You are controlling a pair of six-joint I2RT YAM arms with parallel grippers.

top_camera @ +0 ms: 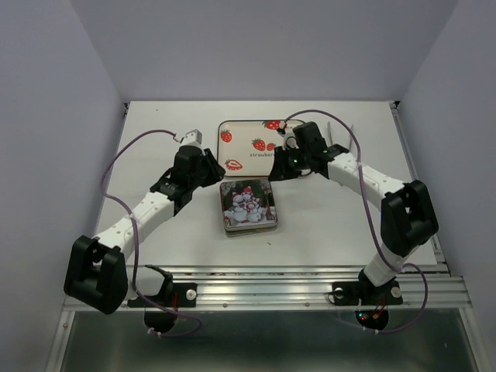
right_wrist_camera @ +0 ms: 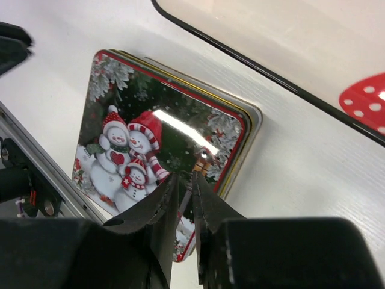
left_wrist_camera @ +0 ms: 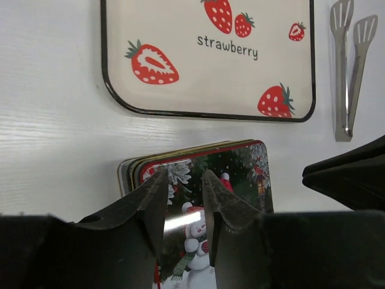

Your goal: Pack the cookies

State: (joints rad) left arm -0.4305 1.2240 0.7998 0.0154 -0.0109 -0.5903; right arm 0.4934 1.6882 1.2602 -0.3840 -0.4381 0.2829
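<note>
Overhead, you see a closed snowman tin (top_camera: 248,205) just on the near side of the strawberry tray (top_camera: 246,133).
Your left wrist view and the top view show the metal tongs (left_wrist_camera: 348,72), lying beside the tray. Only the top view shows the small grey-white camera housing on your left gripper, off the tray's left corner. Your left gripper (left_wrist_camera: 185,177) has its fingers narrowly parted, holding nothing, over the tin's far edge. Your right gripper (right_wrist_camera: 184,177) is all but pressed together, with only a slit left, and hangs empty above a corner of the lid. Count one tin, one tray and one pair of tongs. With the lid on, you cannot tell where the cookies lie.
</note>
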